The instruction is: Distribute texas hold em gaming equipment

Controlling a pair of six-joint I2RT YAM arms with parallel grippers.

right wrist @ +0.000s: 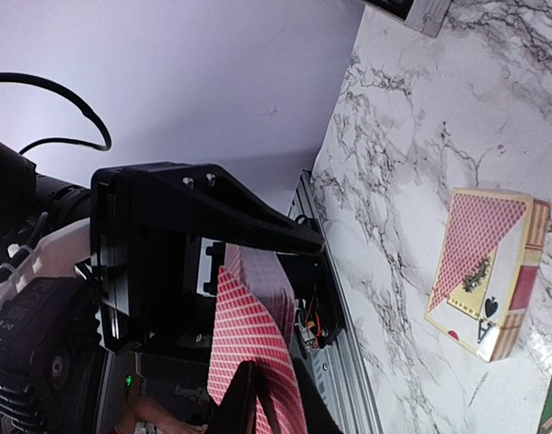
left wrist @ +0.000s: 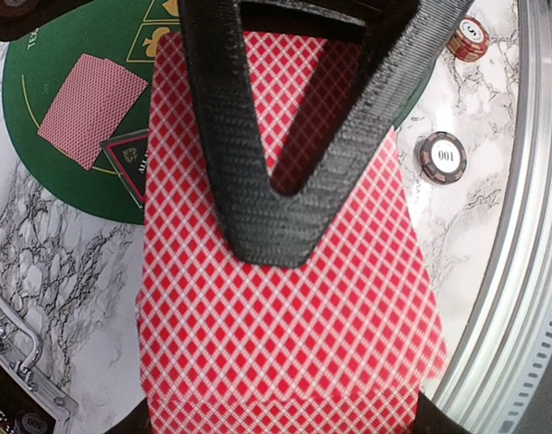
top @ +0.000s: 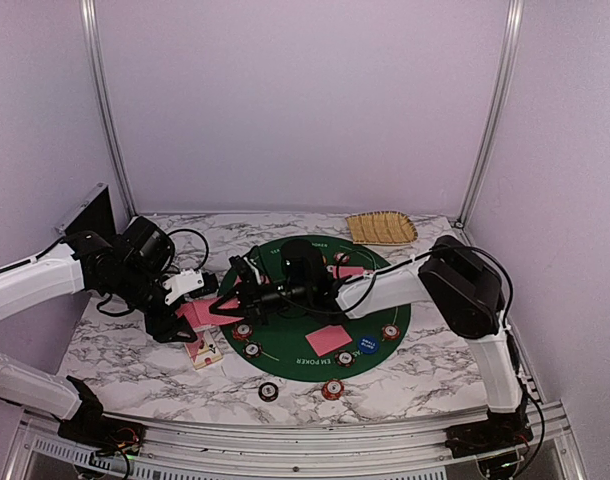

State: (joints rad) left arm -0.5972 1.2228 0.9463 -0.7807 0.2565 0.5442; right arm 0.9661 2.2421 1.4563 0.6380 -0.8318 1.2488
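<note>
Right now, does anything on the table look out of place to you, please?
A dark chip and a red chip lie off the green mat, on the marble table near the front, while the other chips sit on the mat.

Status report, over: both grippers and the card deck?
Left gripper shut on card deck. Right gripper at deck's edge, grip unclear. Card box lies apart.

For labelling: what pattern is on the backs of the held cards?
Cards: red-white diamond lattice; left wrist view.
</note>
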